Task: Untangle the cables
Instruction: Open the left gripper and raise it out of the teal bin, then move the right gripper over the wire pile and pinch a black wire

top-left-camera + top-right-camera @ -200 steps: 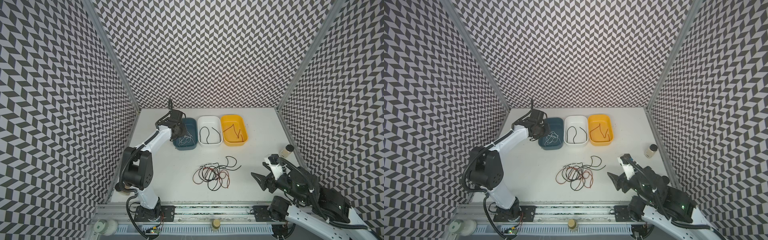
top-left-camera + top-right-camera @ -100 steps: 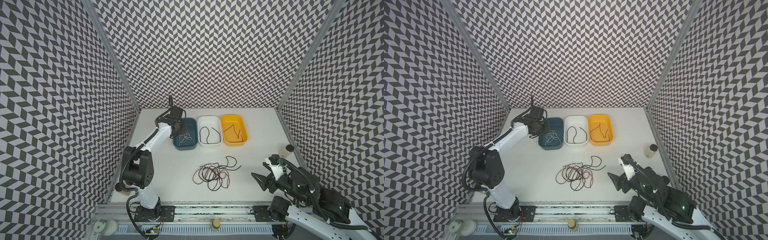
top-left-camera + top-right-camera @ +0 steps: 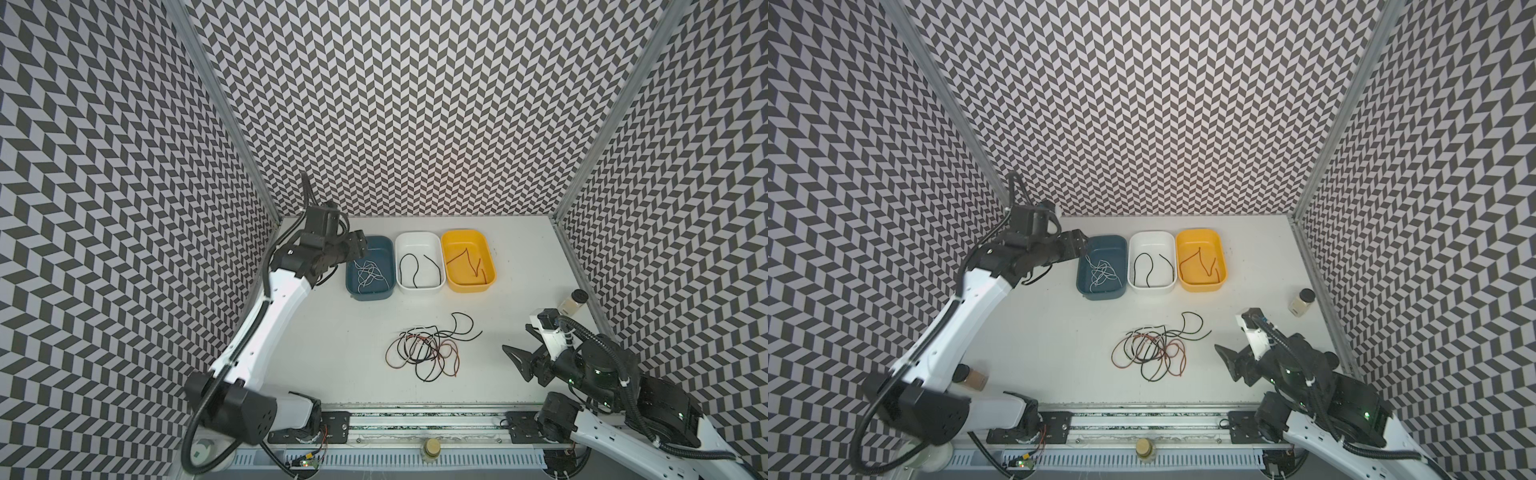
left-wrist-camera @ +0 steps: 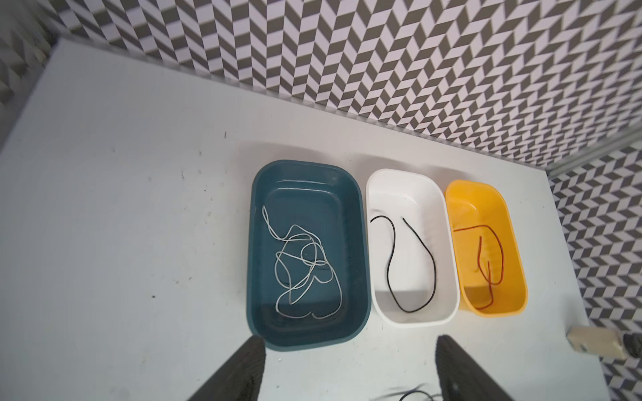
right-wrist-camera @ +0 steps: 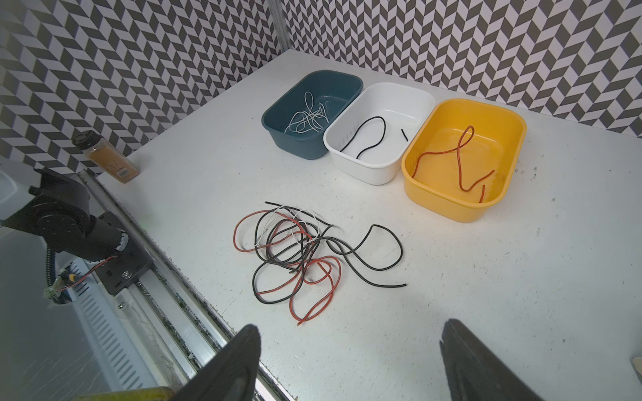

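The left pincer (image 3: 357, 246) was seen spread wide and empty, just above the near corner of the blue tray (image 3: 370, 296). In this tray a white cable (image 3: 369, 274) was lying loose. The right pincer (image 3: 518, 341) was also spread wide, with nothing between its fingers, and was held well above the table (image 3: 332, 340).

The tangle of cables (image 3: 424, 350), black, red and white together, was lying on the table straight ahead of the right pincer, near it but not touched by it. From the left pincer it was well apart, back toward the base of that arm.

The long axis of the tangle was judged to run about along the line toward the right pincer. 1 free black end (image 5: 396, 286) was stretched out on the side of the heap that faced this pincer. The right arm was therefore judged to be the nearer one for the coming pick, and this free black end the easiest place to be taken. The 3 trays were standing beyond the tangle, as counted from the right pincer.
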`<action>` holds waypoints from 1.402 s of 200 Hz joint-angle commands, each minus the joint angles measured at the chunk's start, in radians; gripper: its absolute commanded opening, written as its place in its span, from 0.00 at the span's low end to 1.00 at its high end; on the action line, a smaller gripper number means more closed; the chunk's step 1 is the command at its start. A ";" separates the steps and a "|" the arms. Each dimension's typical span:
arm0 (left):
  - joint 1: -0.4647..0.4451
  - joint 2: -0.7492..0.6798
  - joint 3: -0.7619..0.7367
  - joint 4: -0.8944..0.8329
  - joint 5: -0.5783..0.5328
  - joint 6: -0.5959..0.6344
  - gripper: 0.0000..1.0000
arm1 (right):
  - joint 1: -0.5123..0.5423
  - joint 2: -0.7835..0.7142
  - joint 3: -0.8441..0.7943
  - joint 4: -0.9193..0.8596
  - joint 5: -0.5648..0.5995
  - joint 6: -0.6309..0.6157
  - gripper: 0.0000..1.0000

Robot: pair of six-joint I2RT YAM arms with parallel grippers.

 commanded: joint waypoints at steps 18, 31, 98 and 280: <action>-0.014 -0.193 -0.202 -0.093 0.017 0.018 1.00 | -0.005 0.128 0.039 0.002 -0.035 0.000 0.81; -0.026 -0.275 -0.264 -0.138 -0.048 0.024 1.00 | -0.004 0.212 0.081 -0.029 -0.062 0.025 0.80; -0.069 -0.613 -0.542 -0.121 -0.237 -0.089 1.00 | 0.035 0.578 0.096 0.118 -0.144 0.188 0.78; -0.136 -0.602 -0.614 -0.085 -0.233 -0.135 1.00 | 0.034 1.090 0.079 0.410 -0.164 0.231 0.49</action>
